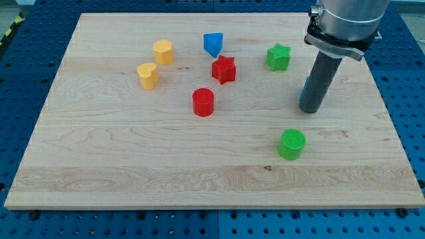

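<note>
Pale wooden bench rests on a blue perforated base. My tip, a plain dark rod with nothing that opens or grips, stands on the board toward the view's right. A sliver of a blue block shows at the rod's left edge, mostly hidden; its shape cannot be determined. Nearest are the green cylinder, below the tip, and the green star, up and left. Further left lie the red star, blue triangular block, red cylinder, yellow hexagonal block and yellow heart.
</note>
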Action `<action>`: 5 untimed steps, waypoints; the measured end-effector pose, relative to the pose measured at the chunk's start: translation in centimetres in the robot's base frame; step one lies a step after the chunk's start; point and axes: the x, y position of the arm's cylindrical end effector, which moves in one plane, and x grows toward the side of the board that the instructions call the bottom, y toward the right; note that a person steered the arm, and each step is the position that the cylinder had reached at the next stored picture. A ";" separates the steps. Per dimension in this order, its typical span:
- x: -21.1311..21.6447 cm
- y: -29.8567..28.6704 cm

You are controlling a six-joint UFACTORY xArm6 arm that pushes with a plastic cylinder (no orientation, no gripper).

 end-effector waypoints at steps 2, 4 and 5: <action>1.6 -4.7; 7.6 -12.0; 11.6 -10.3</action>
